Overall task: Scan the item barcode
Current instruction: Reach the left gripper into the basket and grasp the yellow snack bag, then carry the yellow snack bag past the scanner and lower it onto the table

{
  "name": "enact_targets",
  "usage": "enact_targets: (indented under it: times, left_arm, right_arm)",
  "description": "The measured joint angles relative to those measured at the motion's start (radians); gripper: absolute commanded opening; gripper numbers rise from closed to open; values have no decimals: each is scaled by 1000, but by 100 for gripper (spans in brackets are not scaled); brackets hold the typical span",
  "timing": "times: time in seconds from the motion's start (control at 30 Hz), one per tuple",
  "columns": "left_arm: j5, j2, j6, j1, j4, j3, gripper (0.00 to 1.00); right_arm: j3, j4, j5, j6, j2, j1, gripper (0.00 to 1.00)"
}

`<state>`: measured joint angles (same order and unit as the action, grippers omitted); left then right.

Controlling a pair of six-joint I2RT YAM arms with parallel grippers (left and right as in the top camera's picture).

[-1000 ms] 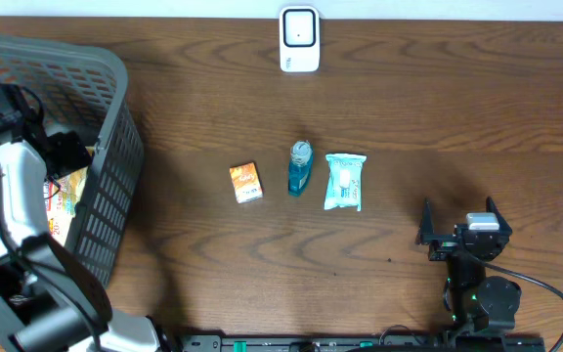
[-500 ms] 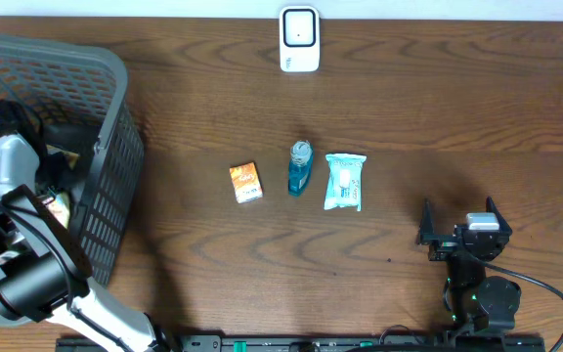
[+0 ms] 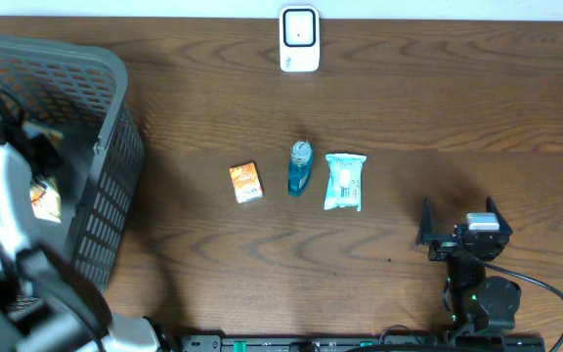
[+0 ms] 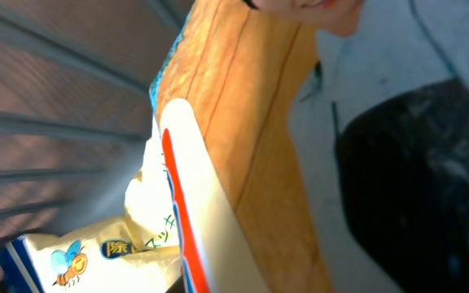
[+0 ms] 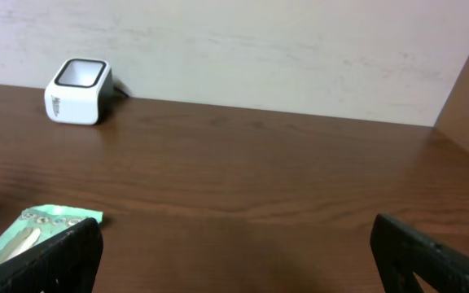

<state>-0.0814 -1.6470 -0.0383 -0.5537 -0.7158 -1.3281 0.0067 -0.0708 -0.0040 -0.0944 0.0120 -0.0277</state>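
Dark brown wood-grain surface (image 3: 438, 108), with a pale wall along its far edge; a white barcode scanner (image 3: 299, 39) stands upright at the far centre edge.

Grey slatted basket (image 3: 115, 166) sits at the left end of the surface; the left arm reaches down into it; its outline is blurred in the overhead view.

Left pincer (image 3: 41, 176): pressed together inside the basket, pinching a snack packet (image 3: 45, 198) as far as the wrist view allows; that view is filled by the packet's orange face and a white, red-striped edge, too close to read any print or code; a second yellow and blue packet (image 4: 96, 252) with a bee drawing lies beneath it against the basket wall.

Right pincer (image 3: 460, 220): spread wide, holding nothing, at the near right of the surface and well apart from every item.

Centre of surface, in a row from left to right: small orange box (image 3: 246, 183); blue bottle (image 3: 300, 167) lying on its side; green wipes pack (image 3: 345, 182); bottle and pack lie just beside each other, the box slightly apart; all three are well short of the scanner.
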Motion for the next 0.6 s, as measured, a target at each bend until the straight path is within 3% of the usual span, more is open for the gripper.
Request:
enact_targets:
  times: [0.23, 0.37, 0.6]
  left_arm:
    - [126, 392, -127, 0, 56, -4, 7]
    - [301, 592, -212, 23, 134, -7, 7]
    - [608, 748, -255, 274, 319, -8, 7]
  right_arm:
    - [0, 0, 0, 0, 0, 0, 99]
    - [0, 0, 0, 0, 0, 0, 99]
    - [0, 0, 0, 0, 0, 0, 99]
